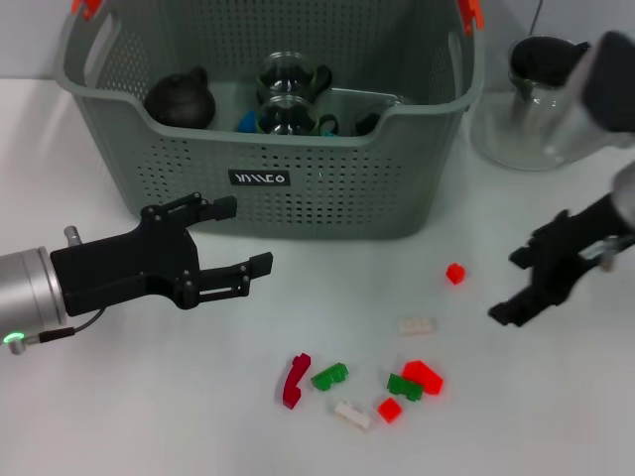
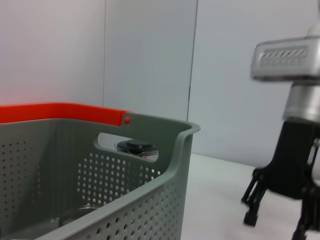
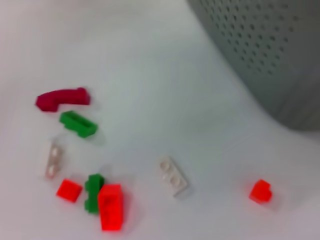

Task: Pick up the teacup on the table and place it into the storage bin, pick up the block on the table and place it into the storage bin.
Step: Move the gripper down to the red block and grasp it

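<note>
Both grippers' jaws stand spread wide with nothing between them. The black left gripper [image 1: 233,238] hovers over the white table [image 1: 129,416] just in front of the large grey-green perforated plastic storage bin [image 1: 327,193], near its small black label [image 1: 260,178]. The black right gripper [image 1: 516,288] hangs well to the right, above bare table beside a small red block [image 1: 455,273].

Inside the bin sit a dark round teapot [image 1: 182,99] and two clear glass teacups [image 1: 288,94]. A glass teapot with a black lid [image 1: 541,94] stands just right of the bin.

Loose plastic blocks lie scattered in front: a white flat one [image 1: 418,325], a dark-red curved piece [image 1: 295,380], a green brick [image 1: 329,376], and a red-and-green cluster [image 1: 417,380].
</note>
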`<act>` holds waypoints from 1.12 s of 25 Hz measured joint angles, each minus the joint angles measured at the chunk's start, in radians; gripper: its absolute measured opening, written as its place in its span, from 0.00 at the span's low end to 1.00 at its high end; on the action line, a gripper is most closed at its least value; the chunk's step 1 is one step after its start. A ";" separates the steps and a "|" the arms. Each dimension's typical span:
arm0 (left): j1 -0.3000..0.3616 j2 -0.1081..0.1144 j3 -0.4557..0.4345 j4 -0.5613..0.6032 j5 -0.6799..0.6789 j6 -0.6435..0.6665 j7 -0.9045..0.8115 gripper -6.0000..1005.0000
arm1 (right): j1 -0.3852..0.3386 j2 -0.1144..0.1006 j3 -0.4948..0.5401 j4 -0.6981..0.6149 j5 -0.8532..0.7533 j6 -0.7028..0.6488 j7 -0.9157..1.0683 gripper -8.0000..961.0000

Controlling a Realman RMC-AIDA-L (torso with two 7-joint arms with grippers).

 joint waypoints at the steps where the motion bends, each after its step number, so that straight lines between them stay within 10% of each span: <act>1: 0.000 0.000 0.000 0.000 0.000 0.000 0.000 0.86 | 0.012 0.000 -0.014 0.041 0.003 0.039 0.012 0.95; 11: -0.004 0.000 0.000 0.000 0.001 -0.005 0.000 0.86 | 0.057 0.004 -0.154 0.193 0.051 0.321 0.076 0.95; 28: -0.011 0.000 0.000 0.000 0.002 -0.019 -0.004 0.86 | 0.065 -0.005 -0.177 0.198 0.072 0.346 0.075 0.93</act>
